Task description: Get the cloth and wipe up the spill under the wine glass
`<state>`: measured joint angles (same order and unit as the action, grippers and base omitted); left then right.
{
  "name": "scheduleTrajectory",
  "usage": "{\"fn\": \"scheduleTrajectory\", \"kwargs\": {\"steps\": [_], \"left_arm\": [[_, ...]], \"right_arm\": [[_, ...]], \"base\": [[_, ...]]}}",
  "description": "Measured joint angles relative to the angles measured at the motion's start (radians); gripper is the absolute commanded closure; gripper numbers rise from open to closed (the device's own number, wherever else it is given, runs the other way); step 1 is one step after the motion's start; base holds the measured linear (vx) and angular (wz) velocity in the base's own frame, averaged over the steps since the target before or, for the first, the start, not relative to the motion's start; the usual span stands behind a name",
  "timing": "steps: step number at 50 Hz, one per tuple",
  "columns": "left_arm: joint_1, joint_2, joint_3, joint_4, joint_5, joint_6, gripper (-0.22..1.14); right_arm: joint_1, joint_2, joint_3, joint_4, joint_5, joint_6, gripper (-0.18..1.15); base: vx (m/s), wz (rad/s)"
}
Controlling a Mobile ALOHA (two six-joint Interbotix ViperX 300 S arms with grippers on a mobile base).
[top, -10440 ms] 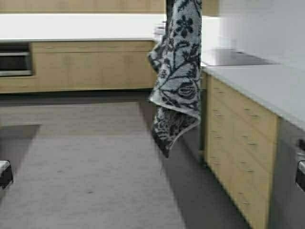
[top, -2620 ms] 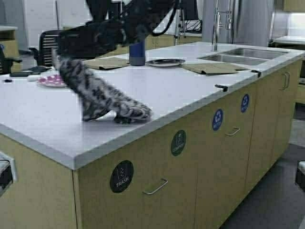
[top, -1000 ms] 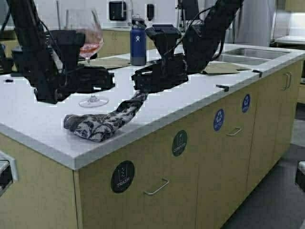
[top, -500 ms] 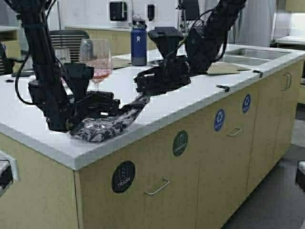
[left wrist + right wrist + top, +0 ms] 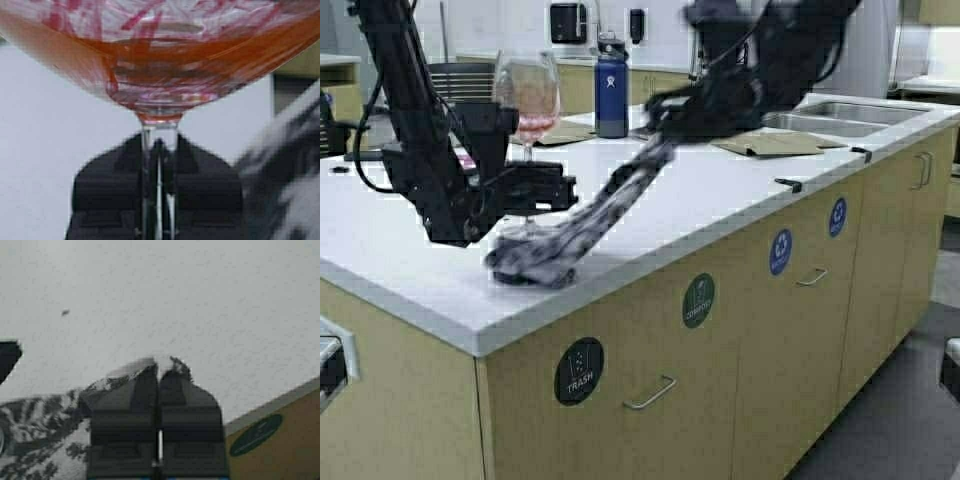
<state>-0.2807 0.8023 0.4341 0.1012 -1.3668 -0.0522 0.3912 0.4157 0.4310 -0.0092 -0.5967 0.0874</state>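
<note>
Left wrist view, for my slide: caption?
Left gripper pinching the clear stemmed wine glass, patterned grey-white cloth alongside.

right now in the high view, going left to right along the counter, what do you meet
left claw shut on the wine glass stem → blue bottle → right claw holding up one end of the cloth → sink

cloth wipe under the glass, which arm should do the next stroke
Right. The right gripper is shut on one end of the cloth, whose other end lies on the counter. The left gripper is busy, shut on the wine glass stem.
</note>
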Motion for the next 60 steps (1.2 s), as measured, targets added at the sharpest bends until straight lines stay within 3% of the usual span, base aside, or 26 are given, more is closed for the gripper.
{"fn": "scheduleTrajectory", "kwargs": {"steps": [14,23,47,52,60], "left_arm": [[-0.003,0.037,-0.091,0.072,0.0,-0.021,0.84],[-0.009,0.106,-0.169,0.097,0.003,-0.038,0.84],[-0.02,0.167,-0.201,0.112,-0.003,-0.032,0.83],[-0.023,0.187,-0.202,0.115,-0.008,-0.032,0.8],[-0.025,0.21,-0.206,0.115,-0.025,-0.032,0.62]], "right_arm": [[-0.117,-0.198,0.123,0.057,-0.118,0.002,0.91],[-0.117,-0.258,0.163,0.057,-0.153,0.002,0.91],[-0.115,-0.272,0.176,0.057,-0.158,0.0,0.91],[-0.11,-0.272,0.181,0.055,-0.16,0.0,0.91],[-0.109,-0.272,0.183,0.054,-0.16,0.0,0.91]], "base": [[0.0,0.0],[0.0,0.0],[0.0,0.0],[0.0,0.0],[0.0,0.0]]}}
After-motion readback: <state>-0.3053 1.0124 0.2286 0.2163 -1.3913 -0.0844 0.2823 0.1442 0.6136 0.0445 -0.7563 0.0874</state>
